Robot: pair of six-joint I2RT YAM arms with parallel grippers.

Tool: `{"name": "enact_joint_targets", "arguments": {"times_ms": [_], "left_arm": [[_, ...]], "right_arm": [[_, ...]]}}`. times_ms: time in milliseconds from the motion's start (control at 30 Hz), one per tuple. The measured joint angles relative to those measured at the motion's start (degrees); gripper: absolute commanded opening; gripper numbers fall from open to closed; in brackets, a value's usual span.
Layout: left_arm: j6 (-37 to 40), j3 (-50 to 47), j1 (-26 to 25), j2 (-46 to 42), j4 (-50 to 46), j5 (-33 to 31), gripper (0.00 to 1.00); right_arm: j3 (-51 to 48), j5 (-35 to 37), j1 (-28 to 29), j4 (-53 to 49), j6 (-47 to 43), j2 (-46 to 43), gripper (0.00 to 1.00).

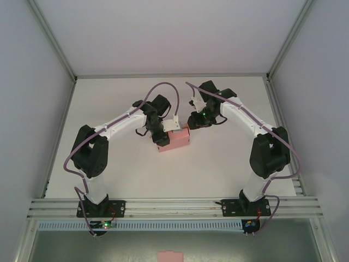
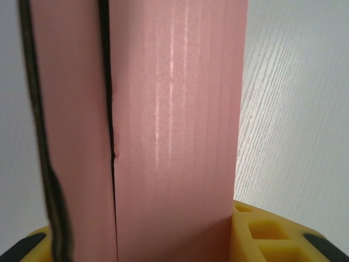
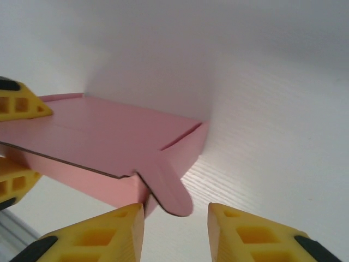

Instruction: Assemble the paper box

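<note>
Closest to the right wrist cam, the right end effector (image 3: 175, 218) is released, with a clear gap between its two yellow fingers. A rounded tab (image 3: 169, 194) is poking straight down toward that gap and looks loose, not tucked in. Just behind the tab is the paper box (image 3: 103, 136), already a closed-up shape. It stands on its long narrow side, with its long side running across this view, and the tab sticks out from the near corner. At the box's other end the left end effector (image 3: 13, 142) is clenched on it, from above, one finger on each side. Its own wrist view shows pink card packed between its pads. From above, the box sits mid-table (image 1: 109, 174) between the two arms, left one on its left edge, right one just off its far-right corner. So the right arm is clearly the nearer one to that tab, and I'd guess the next move is folding or tucking it while the left one steadies the box.
</note>
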Motion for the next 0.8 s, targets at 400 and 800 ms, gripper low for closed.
{"name": "enact_joint_targets", "arguments": {"times_ms": [400, 800], "left_arm": [[0.3, 0.9, 0.0, 0.6, -0.7, 0.0, 0.34], [0.3, 1.0, 0.0, 0.7, -0.9, 0.0, 0.35]], "right_arm": [[-1.6, -1.2, 0.3, 2.4, -3.4, 0.0, 0.22], [-1.5, -2.8, 0.4, 3.0, -3.4, 1.4, 0.19]]}}
